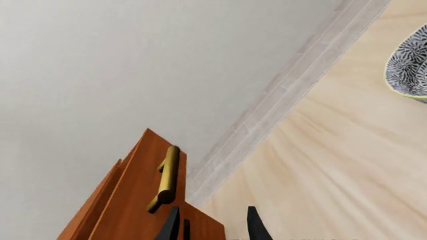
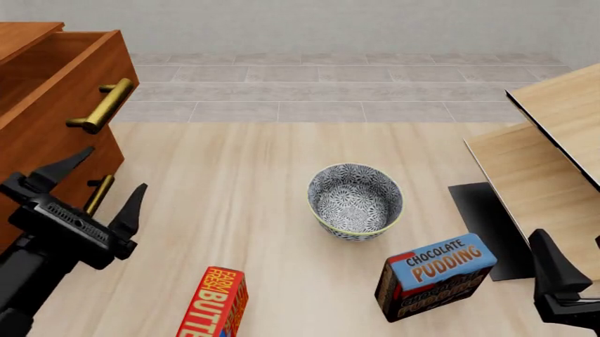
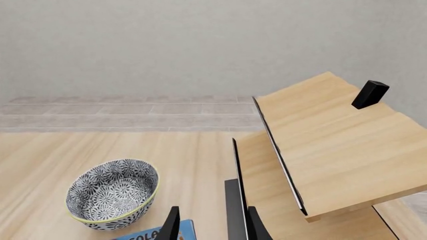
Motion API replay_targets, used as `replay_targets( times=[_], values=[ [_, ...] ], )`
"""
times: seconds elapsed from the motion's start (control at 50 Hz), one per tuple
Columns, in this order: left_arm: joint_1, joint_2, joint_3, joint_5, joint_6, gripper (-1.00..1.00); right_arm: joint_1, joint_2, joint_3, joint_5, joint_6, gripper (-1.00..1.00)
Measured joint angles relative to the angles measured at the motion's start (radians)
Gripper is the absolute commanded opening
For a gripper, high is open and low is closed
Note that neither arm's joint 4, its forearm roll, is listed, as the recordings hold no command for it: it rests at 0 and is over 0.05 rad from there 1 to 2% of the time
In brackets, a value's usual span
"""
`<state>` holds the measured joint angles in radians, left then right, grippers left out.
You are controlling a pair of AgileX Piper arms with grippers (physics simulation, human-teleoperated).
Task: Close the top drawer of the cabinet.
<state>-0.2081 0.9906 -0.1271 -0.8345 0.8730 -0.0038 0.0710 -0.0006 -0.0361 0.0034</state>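
Note:
The reddish-brown cabinet (image 2: 38, 151) stands at the far left. Its top drawer (image 2: 66, 84) is pulled out, and the long brass handle (image 2: 101, 105) juts toward the room. My left gripper (image 2: 111, 175) is open just in front of the cabinet, below the top drawer's handle and beside the lower drawer's handle (image 2: 98, 193), touching neither. In the left wrist view the drawer front (image 1: 133, 200) and brass handle (image 1: 167, 177) lie just ahead of the open left gripper (image 1: 212, 227). My right gripper (image 2: 563, 270) is open and empty at the near right, also seen as the right gripper (image 3: 213, 227) in its wrist view.
A patterned bowl (image 2: 355, 200) sits mid-table. A chocolate pudding box (image 2: 436, 276) lies near the right gripper, and a red butter box (image 2: 213, 303) at the front. Pale light-wood furniture (image 2: 553, 140) with a dark panel (image 2: 483, 225) fills the right side.

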Motion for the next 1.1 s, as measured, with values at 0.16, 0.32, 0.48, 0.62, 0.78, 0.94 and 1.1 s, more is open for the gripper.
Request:
replay_targets(
  times=[0.16,0.32,0.48,0.62,0.78,0.94,1.1],
  values=[
    [0.004,0.081,-0.006,-0.070,0.089,1.00,0.002,-0.007,0.000,0.008,0.000,1.00],
    [0.006,0.142,-0.016,-0.119,0.161,1.00,0.005,-0.016,0.000,0.016,-0.001,1.00],
    [0.011,0.199,-0.022,-0.174,0.226,1.00,0.007,-0.018,0.000,0.018,-0.004,1.00],
    [0.020,0.223,-0.039,-0.191,0.266,1.00,0.010,-0.019,0.000,0.022,-0.006,1.00],
    [0.036,0.203,-0.076,-0.145,0.275,1.00,0.010,-0.017,0.000,0.023,-0.009,1.00],
    [0.051,0.186,-0.101,-0.119,0.295,1.00,0.011,-0.018,0.000,0.026,-0.011,1.00],
    [0.062,0.183,-0.107,-0.115,0.314,1.00,0.012,-0.021,0.000,0.030,-0.012,1.00]
  ],
)
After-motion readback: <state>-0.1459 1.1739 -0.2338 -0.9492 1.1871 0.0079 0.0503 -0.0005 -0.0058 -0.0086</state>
